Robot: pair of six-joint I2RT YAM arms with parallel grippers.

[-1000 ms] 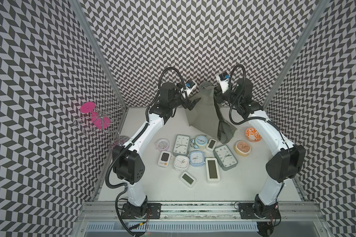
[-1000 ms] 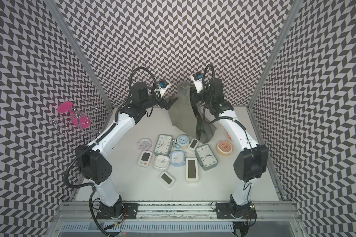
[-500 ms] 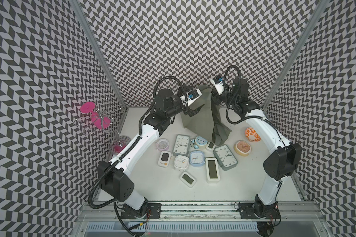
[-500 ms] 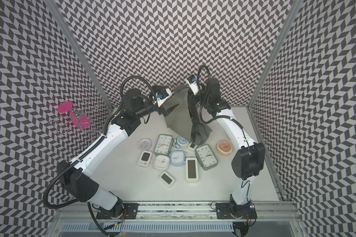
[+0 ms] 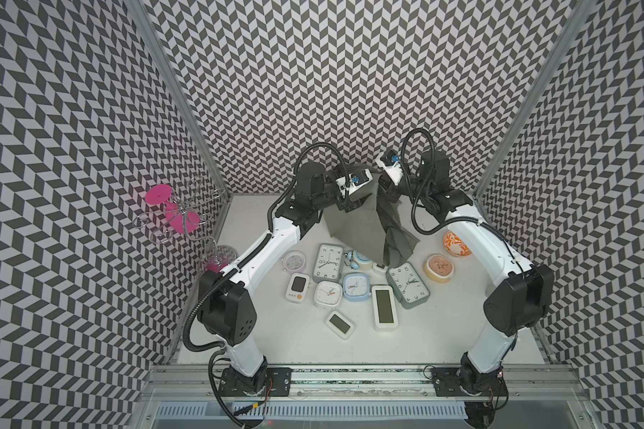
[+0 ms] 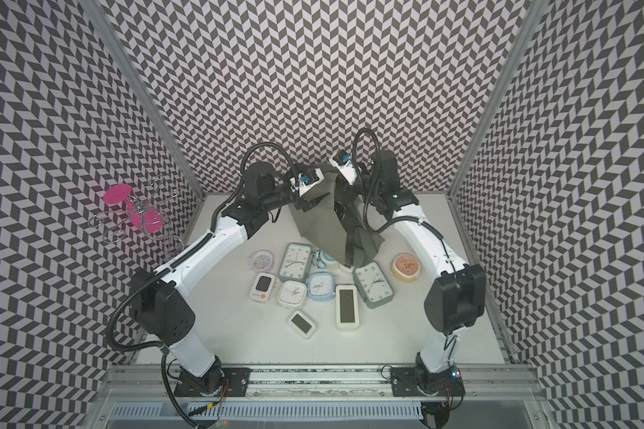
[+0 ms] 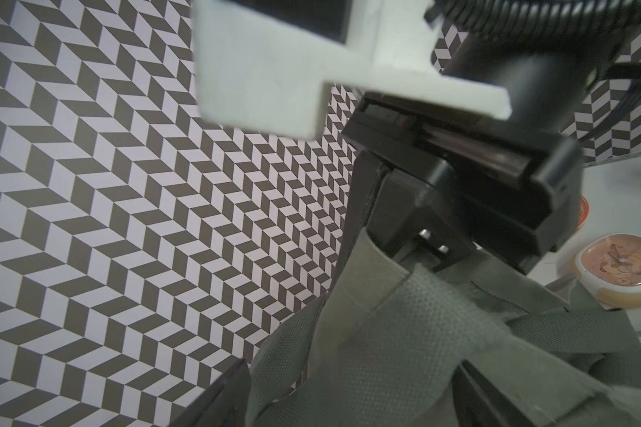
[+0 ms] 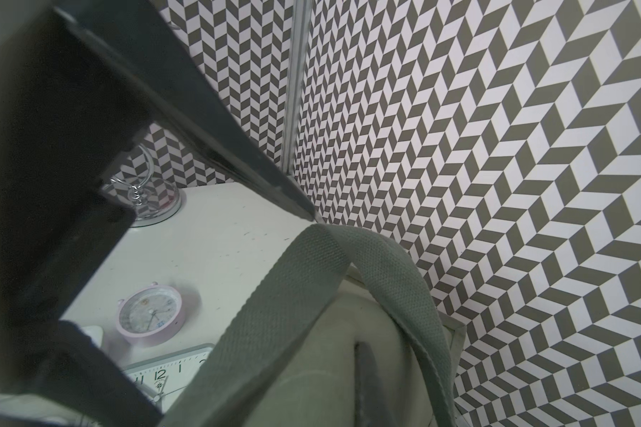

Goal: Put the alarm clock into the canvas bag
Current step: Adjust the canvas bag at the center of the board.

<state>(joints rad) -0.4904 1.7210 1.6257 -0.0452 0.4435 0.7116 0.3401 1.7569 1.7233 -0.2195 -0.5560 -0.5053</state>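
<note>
The canvas bag [image 5: 365, 226] [image 6: 328, 226] hangs grey-green and crumpled above the back of the table. My right gripper [image 5: 385, 187] [image 7: 415, 255] is shut on its top rim. My left gripper [image 5: 352, 202] [image 7: 348, 397] is open at the opposite side of the rim, with bag fabric and a strap between its spread fingers [image 7: 226, 399]. Several alarm clocks lie below: a grey rectangular one [image 5: 327, 263], a pink round one [image 5: 294, 260] [image 8: 150, 314], a blue one [image 5: 356, 287], a white one [image 5: 328, 293]. The bag's hanging corner covers part of a small blue-rimmed clock [image 5: 359, 258].
More clocks lie around: a big grey one [image 5: 408, 285], white digital ones [image 5: 384, 307] [image 5: 340, 325] [image 5: 297, 286], a peach one [image 5: 439, 268], an orange-patterned one [image 5: 456, 244]. A pink and wire stand [image 5: 172, 211] is by the left wall. Patterned walls close three sides.
The left arm has swung in from the bag's left side to its top rim, and its jaws have narrowed a little. The right gripper has carried the bag slightly left.
</note>
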